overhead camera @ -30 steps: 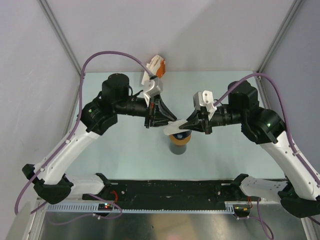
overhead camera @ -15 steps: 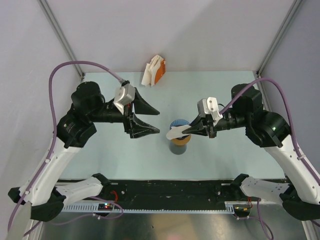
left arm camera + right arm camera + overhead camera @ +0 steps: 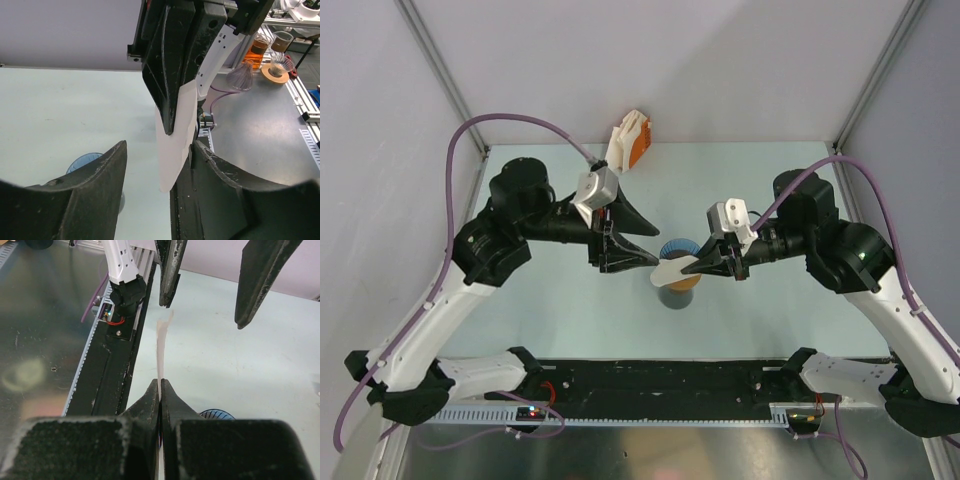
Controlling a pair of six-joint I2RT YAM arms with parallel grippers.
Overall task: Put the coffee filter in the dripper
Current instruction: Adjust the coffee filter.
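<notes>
Black left pincer (image 3: pixel 656 249) was released: jaws spread wide, nothing gripped. You had it aimed straight at the right pincer (image 3: pixel 697 264), tips close to it. In the left wrist view the coffee filter (image 3: pixel 176 125) hung in the gap between the left jaws, nearer one side. I couldn't tell whether the paper touched that finger. My read is that the jaws stood wide to straddle the filter's free edge, either to take a second hold or to pull the folded paper open into a cone. That's a judgement, not something seen.

Behind the left pincer, well apart from it, a white-and-orange object (image 3: pixel 628 142) sat at the back wall. I couldn't tell what it was.

The dripper (image 3: pixel 677 246) sat below the gap between the two sets of tips, stacked on an orange ring (image 3: pixel 686 283) over a dark grey cup (image 3: pixel 676 298). The filter wasn't in it yet. It was flat, folded and in the air just ahead of the right tips, over the near rim of the dripper's mouth.

The right pincer was clenched on the filter, pinching one edge. In its wrist view the paper stood out edge-on from the closed tips toward the left jaws. Holding it by the edge probably kept the rest free for the other arm and kept it lined up over the mouth.

I found no readable text, brand or label anywhere. The glass of amber liquid (image 3: pixel 257 47) beyond the right pincer showed no marking either.
</notes>
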